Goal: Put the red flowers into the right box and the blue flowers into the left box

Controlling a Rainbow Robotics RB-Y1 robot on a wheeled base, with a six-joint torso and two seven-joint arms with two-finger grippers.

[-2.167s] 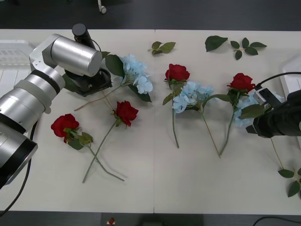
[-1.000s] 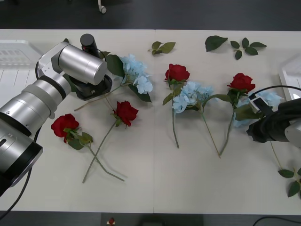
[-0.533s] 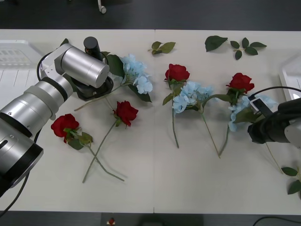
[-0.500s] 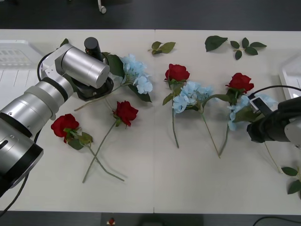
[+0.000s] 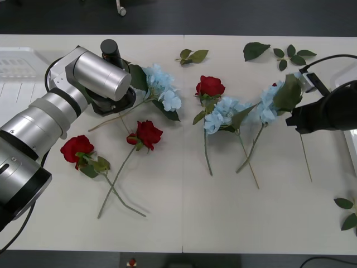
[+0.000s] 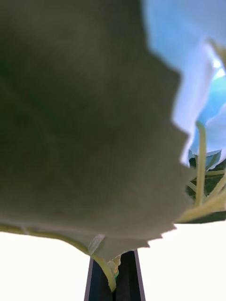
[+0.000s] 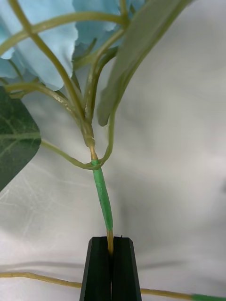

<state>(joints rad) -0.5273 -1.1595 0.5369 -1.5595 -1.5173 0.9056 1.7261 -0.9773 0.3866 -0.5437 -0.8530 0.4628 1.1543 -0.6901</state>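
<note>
Front: right gripper holds a blue flower at far right, stem hanging clear of other stems; left gripper sits on the far-left blue flower's stem. Left box far left. Right wrist: fingers pressed together on a stem under a leaf. Left wrist: fingers pinching a stem. Risk: thin stems slip out, or snag neighbours during lift

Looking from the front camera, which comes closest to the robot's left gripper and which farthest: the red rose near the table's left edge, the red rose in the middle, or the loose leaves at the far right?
Measured from the left gripper, shut on a blue flower's stem:
1. Left red rose, near the table's left edge, closest.
2. Middle red rose, farther right.
3. Loose leaves, far right corner, farthest.
</note>
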